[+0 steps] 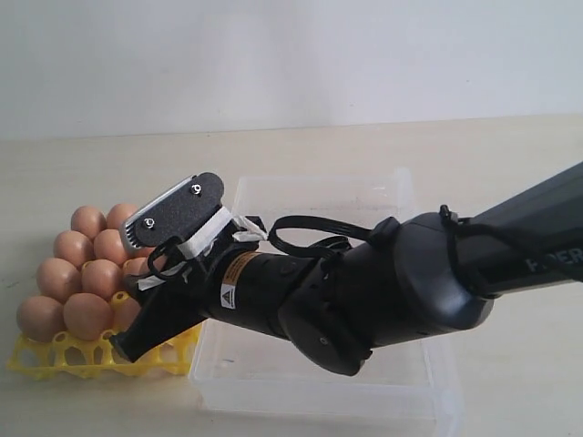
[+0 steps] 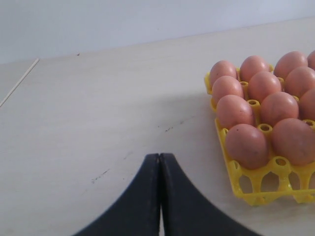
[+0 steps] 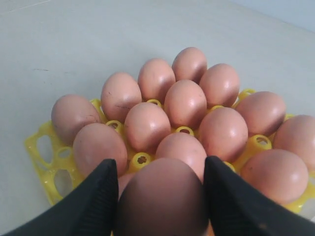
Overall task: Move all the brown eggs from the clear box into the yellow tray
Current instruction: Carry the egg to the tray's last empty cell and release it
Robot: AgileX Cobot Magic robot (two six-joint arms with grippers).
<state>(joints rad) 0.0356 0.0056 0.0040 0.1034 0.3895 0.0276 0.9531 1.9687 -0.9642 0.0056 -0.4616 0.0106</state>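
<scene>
My right gripper is shut on a brown egg, with one black finger against each side of it. It hangs low over the near edge of the yellow tray, where several brown eggs sit in cups. In the exterior view the right arm reaches over the clear box to the yellow tray at the left, and the right gripper is over the eggs. My left gripper is shut and holds nothing. It is above bare table beside the tray.
The right arm hides much of the clear box; the parts that show hold no eggs. A few cups at one tray corner stand open. A pale wall rises behind the table.
</scene>
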